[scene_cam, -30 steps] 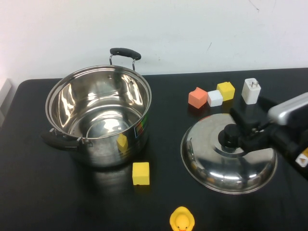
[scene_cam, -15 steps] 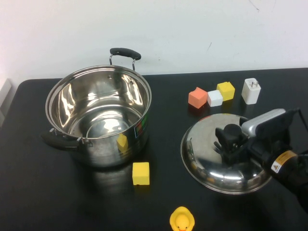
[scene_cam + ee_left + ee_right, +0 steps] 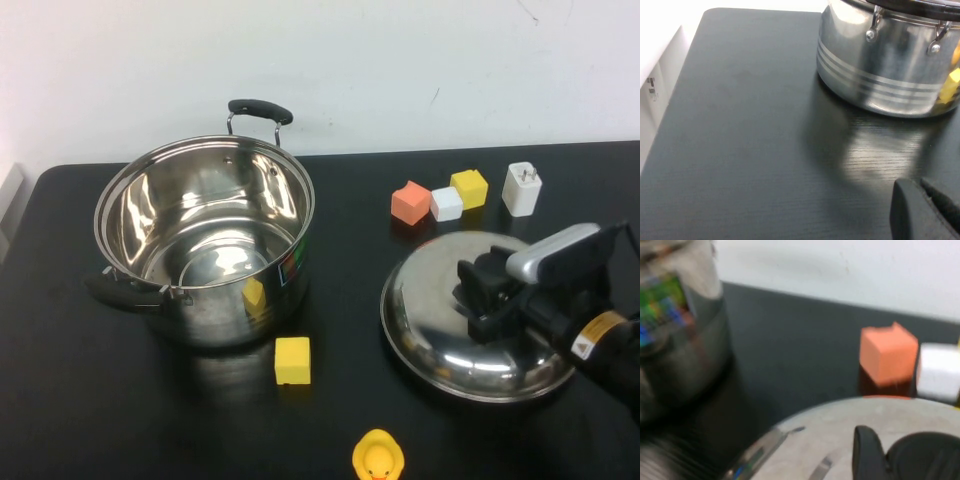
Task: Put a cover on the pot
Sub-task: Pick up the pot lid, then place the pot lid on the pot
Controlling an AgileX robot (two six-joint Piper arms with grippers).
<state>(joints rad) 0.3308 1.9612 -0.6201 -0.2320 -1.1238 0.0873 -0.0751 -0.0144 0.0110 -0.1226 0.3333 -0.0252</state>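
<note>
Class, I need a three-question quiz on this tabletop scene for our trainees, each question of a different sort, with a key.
1. True or false: the lid already sits on the pot.
2. Which gripper is at the lid's knob? A) left gripper B) right gripper
3. Fill in: the yellow block on the table lies just in front of the ____.

Key:
1. False; the lid is just being lifted off the table, right of the pot.
2. B; the left gripper hangs well above bare table near the pot.
3. pot

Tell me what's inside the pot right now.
The pot looks empty: bare steel floor and reflections; its near inner wall is hidden. The lid is apart, right gripper at its knob. Left gripper sits off-pot.
</note>
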